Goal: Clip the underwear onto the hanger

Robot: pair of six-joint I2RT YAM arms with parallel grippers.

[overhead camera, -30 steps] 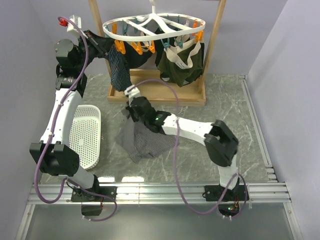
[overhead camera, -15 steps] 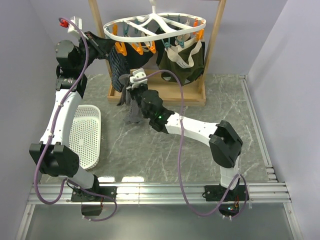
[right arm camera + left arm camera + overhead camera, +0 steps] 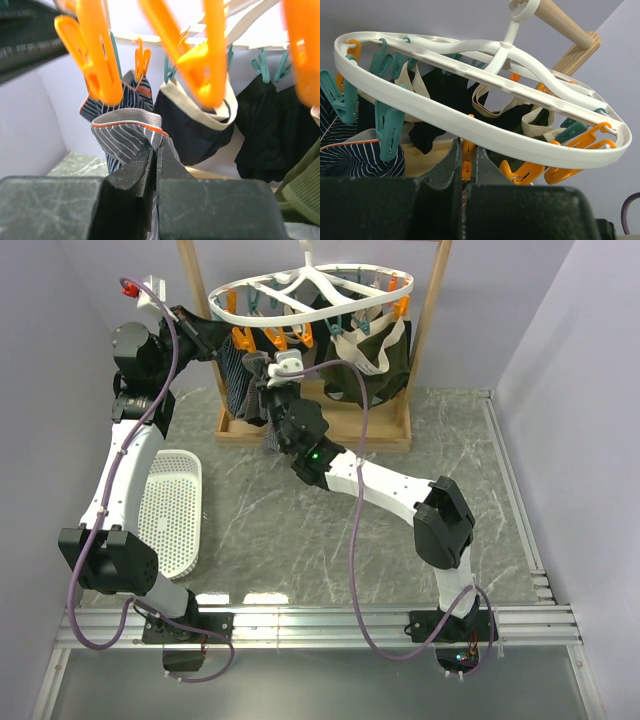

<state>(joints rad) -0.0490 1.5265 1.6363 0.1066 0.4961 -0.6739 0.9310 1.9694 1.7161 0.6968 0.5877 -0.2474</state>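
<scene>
Clearly the job is midway. The right gripper (image 3: 156,150) is shut tight on the underwear (image 3: 125,131), pinching the grey striped fabric just under its waistband. It holds the garment up under the hanger (image 3: 470,122), which hangs from the wooden frame (image 3: 425,330) at the table's 12 o'clock in the top view.

In the right wrist view the waistband stands just below the dangling clips. A blurred orange one hangs at its 11 o'clock and another at its 1 o'clock. Neither visibly bites the cloth, so the garment counts as lifted but not yet clipped.

The left gripper (image 3: 467,148) sits at the ring's 9 o'clock side. Its fingers are drawn nearly together with an orange clip (image 3: 468,167) filling the narrow gap, so it appears to be squeezing that clip. How far the clip's mouth is spread cannot be seen.

A dark olive pair (image 3: 375,365) and a navy striped garment (image 3: 355,160) already hang on the ring. A white basket (image 3: 170,510) lies at 9 o'clock on the table.

What looks to be left is to slide the waistband into the squeezed clip and ease the left fingers off so it closes. The right gripper can then let go, and a second clip may be needed.
</scene>
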